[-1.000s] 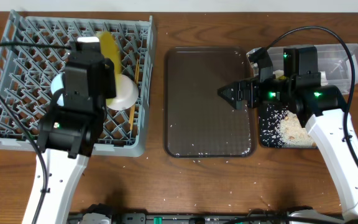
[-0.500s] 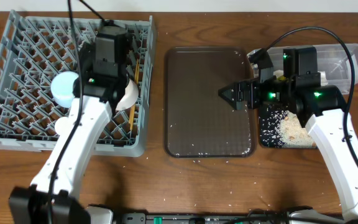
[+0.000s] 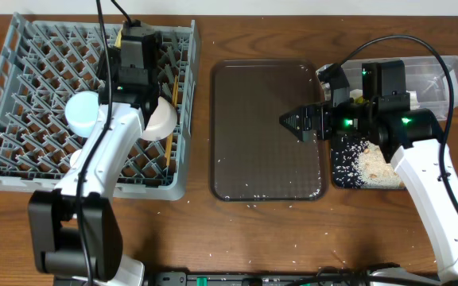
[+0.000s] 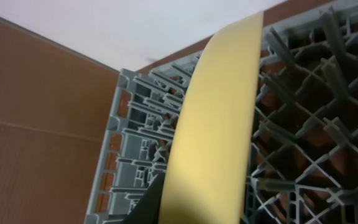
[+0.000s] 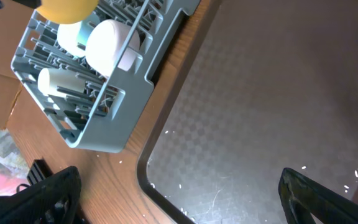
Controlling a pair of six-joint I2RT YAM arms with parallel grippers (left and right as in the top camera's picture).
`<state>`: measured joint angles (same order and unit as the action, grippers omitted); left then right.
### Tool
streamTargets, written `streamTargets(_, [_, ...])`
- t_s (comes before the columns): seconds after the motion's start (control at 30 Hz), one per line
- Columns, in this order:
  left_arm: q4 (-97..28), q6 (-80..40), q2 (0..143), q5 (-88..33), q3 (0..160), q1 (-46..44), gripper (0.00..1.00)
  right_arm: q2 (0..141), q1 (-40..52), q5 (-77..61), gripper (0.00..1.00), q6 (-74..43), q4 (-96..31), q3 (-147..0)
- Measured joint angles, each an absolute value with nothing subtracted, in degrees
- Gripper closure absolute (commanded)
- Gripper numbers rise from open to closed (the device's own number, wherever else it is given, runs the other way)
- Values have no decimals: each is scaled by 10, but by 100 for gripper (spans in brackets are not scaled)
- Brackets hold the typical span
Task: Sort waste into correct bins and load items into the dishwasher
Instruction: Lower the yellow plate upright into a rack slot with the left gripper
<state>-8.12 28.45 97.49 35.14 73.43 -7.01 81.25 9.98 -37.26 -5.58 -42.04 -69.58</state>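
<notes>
Pinching yellow plate [image 4: 219, 124] edge-on, left end effector [image 4: 182, 210] over dish rack [image 3: 22, 95]; right end effector [image 3: 296, 121] spread above brown tray [image 3: 261, 159].

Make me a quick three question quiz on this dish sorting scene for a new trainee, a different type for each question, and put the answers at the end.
1. True or false: the right gripper is closed on a chopstick.
2. Which item does the left gripper hold above the dish rack? A, white cup. B, yellow plate. C, light blue bowl.
3. Fill in the blank: the rice scraps lie in the ____.

Key: 1, false. Its jaws stand open with nothing between them. 2, B. 3, black tray.
</notes>
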Motion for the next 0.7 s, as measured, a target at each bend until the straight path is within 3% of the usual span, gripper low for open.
streamTargets(0.13, [-70, 286, 991, 350, 734, -69, 76, 813, 100, -373, 1, -56, -422, -696])
streamTargets(0.33, [-69, 288, 994, 344, 734, -69, 71, 813, 100, -373, 1, -56, -427, -696])
streamTargets(0.43, [-69, 289, 994, 344, 734, -69, 58, 813, 100, -373, 1, -56, -431, -696])
streamTargets(0.7, [-68, 288, 994, 342, 734, -72, 36, 813, 100, -373, 1, -56, -435, -696])
